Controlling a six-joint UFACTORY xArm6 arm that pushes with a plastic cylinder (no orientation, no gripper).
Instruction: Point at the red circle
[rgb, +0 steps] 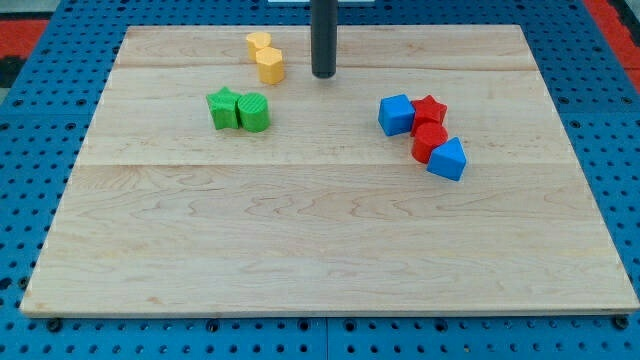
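The red circle (429, 141) lies right of the board's middle, in a tight cluster. It touches a red star (429, 110) above it, a blue cube (396, 115) to the upper left and a blue triangle (447, 159) to the lower right. My tip (323, 75) is near the view's top centre, well to the upper left of the red circle and just right of the yellow blocks. It touches no block.
A yellow heart (259, 44) and a yellow hexagon (270, 66) sit at the top, left of my tip. A green star (223, 108) and a green cylinder (254, 112) sit side by side below them. The wooden board (320, 250) rests on a blue pegboard (30, 150).
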